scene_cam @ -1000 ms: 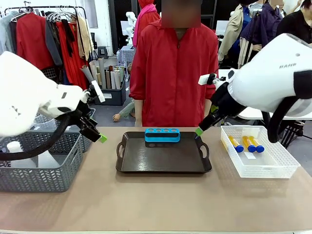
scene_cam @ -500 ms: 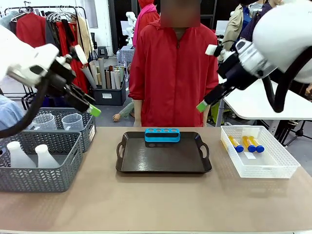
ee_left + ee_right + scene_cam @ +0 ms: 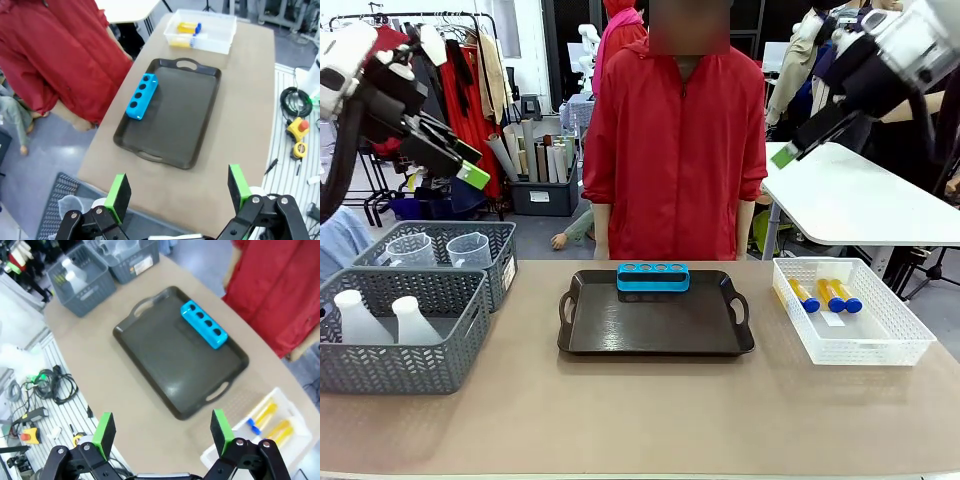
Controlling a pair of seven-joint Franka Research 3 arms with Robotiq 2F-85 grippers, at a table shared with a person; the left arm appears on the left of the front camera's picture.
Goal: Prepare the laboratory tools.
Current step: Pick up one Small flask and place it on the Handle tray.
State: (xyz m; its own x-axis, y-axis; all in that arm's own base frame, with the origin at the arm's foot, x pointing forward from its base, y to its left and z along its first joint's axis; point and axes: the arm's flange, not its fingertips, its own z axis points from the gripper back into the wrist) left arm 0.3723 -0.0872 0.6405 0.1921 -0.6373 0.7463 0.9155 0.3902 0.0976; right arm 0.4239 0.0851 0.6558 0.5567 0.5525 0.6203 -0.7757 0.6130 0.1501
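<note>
Rack [image 3: 653,277] against tray [image 3: 650,325] far rim; left claw [image 3: 177,189], right claw [image 3: 162,431] high.

Bearer: tan flat table [image 3: 640,420] | centre: dark brown rectangular tray [image 3: 650,325], a loop handle at each short end | left: large grey woven basket [image 3: 400,365], second grey woven basket [image 3: 505,262] just behind it | right: white mesh rectangular bin [image 3: 865,350], apart from the tray
</note>
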